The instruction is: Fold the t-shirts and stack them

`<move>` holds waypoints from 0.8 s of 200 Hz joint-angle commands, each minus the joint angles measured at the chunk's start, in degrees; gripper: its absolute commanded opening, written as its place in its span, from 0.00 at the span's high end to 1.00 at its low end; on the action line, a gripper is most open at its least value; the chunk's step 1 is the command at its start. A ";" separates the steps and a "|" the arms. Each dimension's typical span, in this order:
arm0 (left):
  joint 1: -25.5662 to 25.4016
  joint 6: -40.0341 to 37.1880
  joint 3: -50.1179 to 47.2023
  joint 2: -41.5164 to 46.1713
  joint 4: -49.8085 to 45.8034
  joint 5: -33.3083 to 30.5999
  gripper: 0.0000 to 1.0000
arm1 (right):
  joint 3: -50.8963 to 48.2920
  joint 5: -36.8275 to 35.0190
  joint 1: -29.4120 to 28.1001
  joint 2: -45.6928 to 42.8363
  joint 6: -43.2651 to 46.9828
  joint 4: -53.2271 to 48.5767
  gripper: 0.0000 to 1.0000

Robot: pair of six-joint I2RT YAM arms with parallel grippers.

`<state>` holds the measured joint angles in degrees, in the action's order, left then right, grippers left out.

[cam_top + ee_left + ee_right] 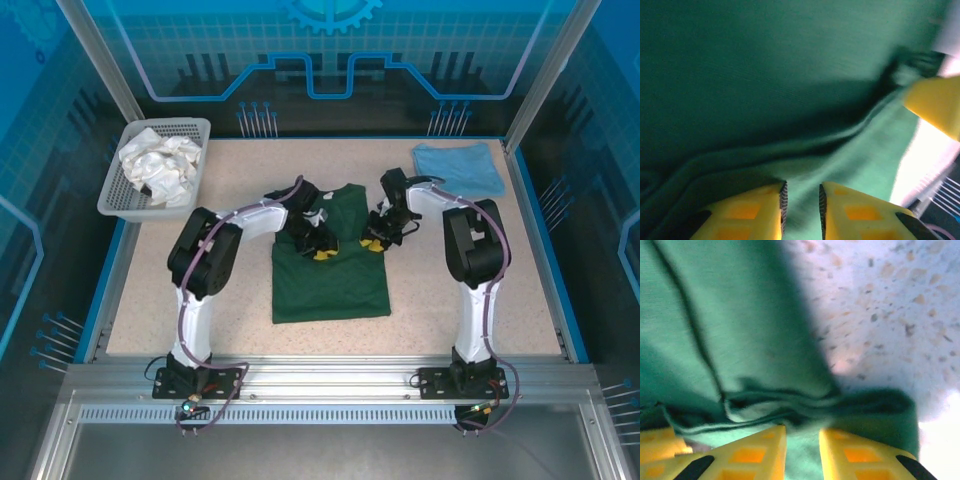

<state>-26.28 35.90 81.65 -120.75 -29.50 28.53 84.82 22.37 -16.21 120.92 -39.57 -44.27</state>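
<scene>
Table [480, 300]: a speckled beige top is stretching from the arm bases to the far wall. The right wrist view [880, 315] is showing its brown flecks close up.
Dark green t-shirt [330, 285]: soft matte cloth is lying flat at the centre of the table, its near part forming a squarish block. The far part is rumpling under the two grippers.
Left gripper [322, 250]: it is reaching in from the left onto the shirt's far half. In the left wrist view [801, 210] the ribbed yellow jaws are sitting part open over the green cloth [765, 75].
Right gripper [375, 243]: it is pressing at the shirt's right edge. In the right wrist view [802, 452] the jaws are sitting part open beside a bunched, layered fold of the shirt [740, 340], with a stitched seam showing.
Light blue t-shirt [458, 167]: it is resting as a folded rectangle at the far right, well apart from the green one.
Basket [125, 210]: white plastic mesh is sitting at the far left, holding crumpled white cloth [160, 165].
</scene>
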 commanded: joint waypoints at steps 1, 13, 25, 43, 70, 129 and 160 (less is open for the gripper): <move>3.15 3.41 1.53 -1.88 -4.87 -3.13 0.70 | 1.15 -0.42 0.04 2.09 -1.10 -1.34 0.70; 3.80 5.28 0.80 -1.08 -3.72 -1.80 0.66 | 0.93 0.30 -0.02 1.07 -1.27 -0.95 0.67; 3.76 5.18 1.27 0.29 -3.98 -1.60 0.60 | 0.81 0.60 -0.12 -0.41 -1.36 -0.99 0.64; 3.98 5.23 2.15 3.67 -4.08 0.80 0.46 | -0.47 1.35 -0.12 -4.06 -1.99 0.04 0.57; 6.58 4.32 0.39 13.20 -5.84 0.82 0.24 | -6.90 1.79 -0.35 -14.06 -1.89 5.55 0.46; 16.10 -2.77 -22.50 35.20 -18.55 -1.30 0.18 | -37.03 7.76 -4.13 -35.15 -3.40 17.96 0.34; 16.16 1.99 -37.27 41.39 -15.49 4.68 0.31 | -45.78 4.43 -9.51 -40.66 -6.06 16.43 0.35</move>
<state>-9.82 36.32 53.82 -81.80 -40.91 28.80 43.86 27.57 -22.39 83.48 -42.89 -27.92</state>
